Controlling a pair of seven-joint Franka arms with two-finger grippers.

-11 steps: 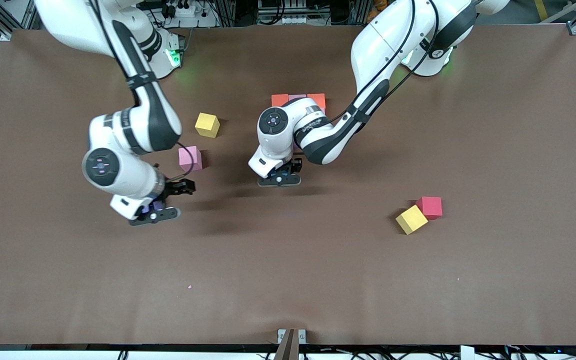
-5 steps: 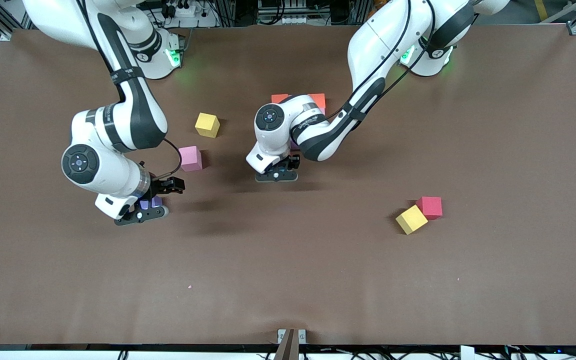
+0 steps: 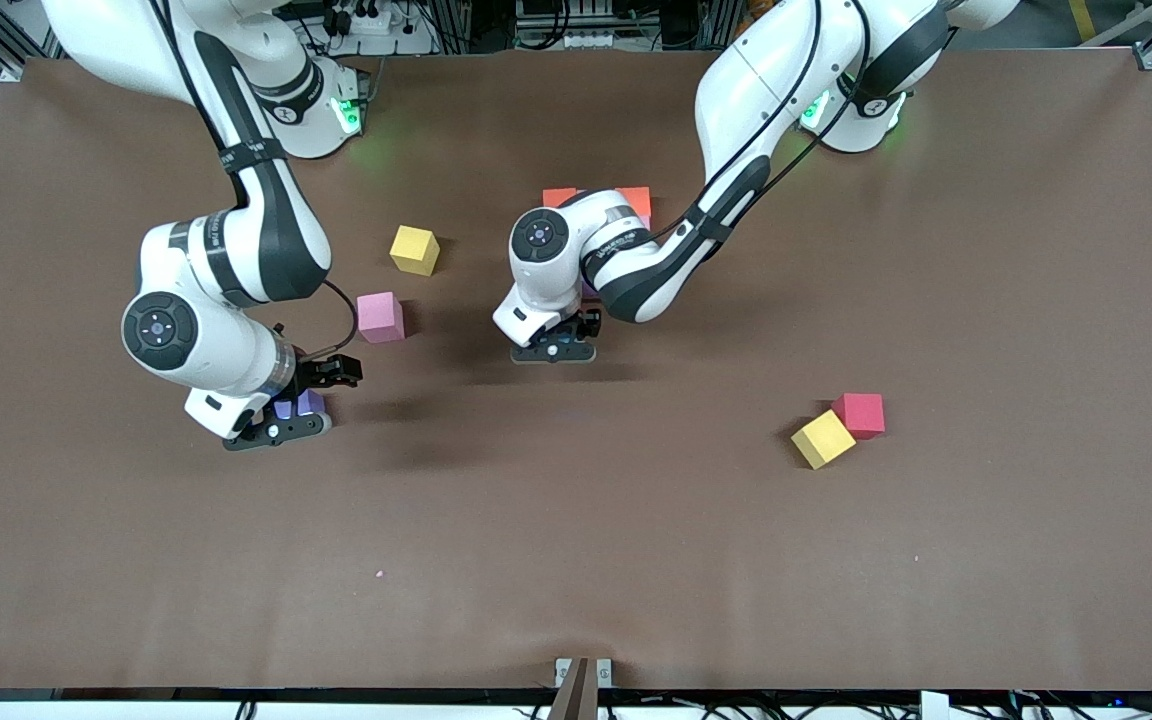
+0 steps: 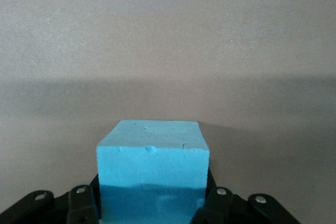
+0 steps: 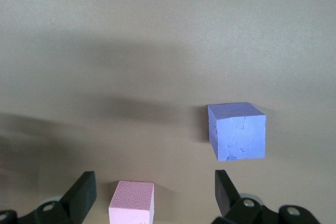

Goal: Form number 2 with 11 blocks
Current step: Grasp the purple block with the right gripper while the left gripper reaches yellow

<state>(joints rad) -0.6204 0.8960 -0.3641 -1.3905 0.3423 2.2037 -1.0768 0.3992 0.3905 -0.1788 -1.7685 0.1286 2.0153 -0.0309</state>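
My left gripper [image 3: 554, 352] is shut on a light blue block [image 4: 152, 166], low over the table and just nearer the camera than two orange blocks [image 3: 636, 200] that show past the arm. The arm hides the rest of that group. My right gripper [image 3: 276, 425] is open above the table. In the right wrist view a pink block [image 5: 131, 203] lies low between its open fingers [image 5: 84, 195], and a purple block [image 5: 236, 132] lies apart from it. The purple block [image 3: 301, 404] shows partly under the right hand.
A pink block [image 3: 380, 316] and a yellow block [image 3: 414, 249] lie between the two grippers. A red block [image 3: 861, 413] and a yellow block [image 3: 822, 438] touch each other toward the left arm's end.
My right gripper has shifted toward the right arm's end of the table, uncovering more of the purple block. My left gripper has moved slightly toward the orange blocks with the light blue block.
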